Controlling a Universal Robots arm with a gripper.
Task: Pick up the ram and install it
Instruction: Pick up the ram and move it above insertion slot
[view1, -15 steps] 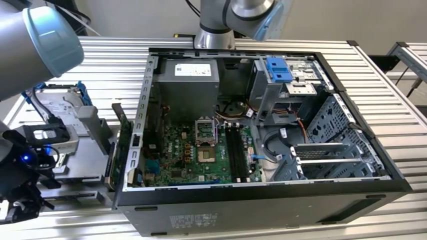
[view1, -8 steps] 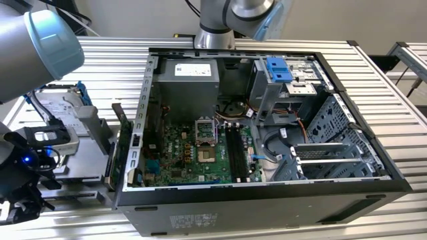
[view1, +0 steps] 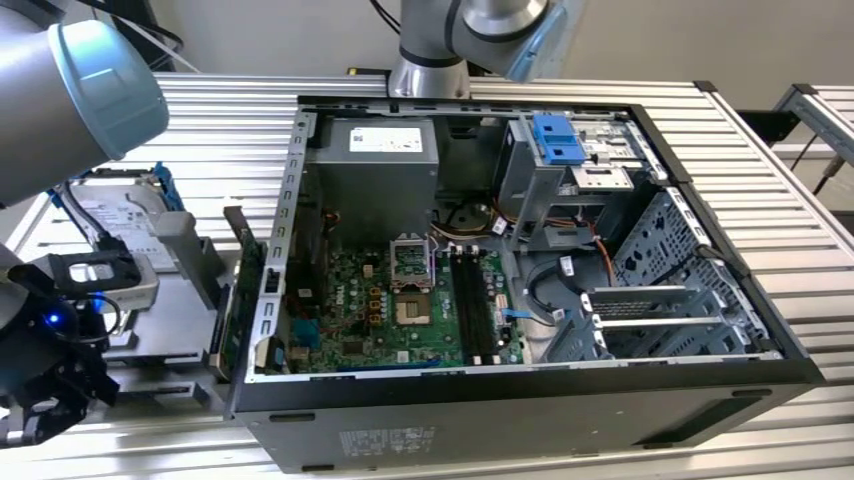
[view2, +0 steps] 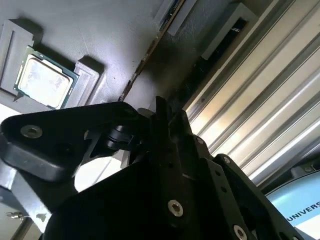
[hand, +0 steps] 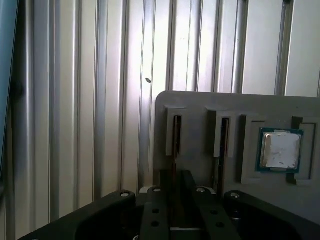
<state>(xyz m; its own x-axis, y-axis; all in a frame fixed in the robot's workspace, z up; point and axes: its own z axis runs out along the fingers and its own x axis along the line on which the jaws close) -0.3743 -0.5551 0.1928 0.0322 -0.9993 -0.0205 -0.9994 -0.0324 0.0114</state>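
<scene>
At the exterior view's left the gripper (view1: 47, 405) hangs low over a grey holder (hand: 200, 102) on the slatted desk (view1: 747, 140), with a silver hard drive (view1: 114, 215) just beyond it. In the first wrist view the ram (hand: 175, 137) stands edge-up in one of the holder's two slots; its thin upper edge runs straight in under the gripper. Whether the jaws pinch it or merely flank it I cannot tell. A second stick (hand: 222, 135) sits in the neighbouring slot, and a processor chip (hand: 280, 150) lies in a recess beside that.

The ram's long axis lies level and parallel to the desk's slats, its flat faces turned sideways. I judge it light, stiff and thin, but brittle; it would not forgive twisting or a hard squeeze across the chips. The safest hold looks to be on the two flat faces near mid-length, high up by the upper edge and well away from the contact edge down in the slot.

Further to the exterior view's right lies the open computer case (view1: 534, 420) with its motherboard (view1: 360, 300) facing up; the long black memory slots (view1: 470, 295) run crosswise to the slats, and so crosswise to the ram as it now stands.
</scene>
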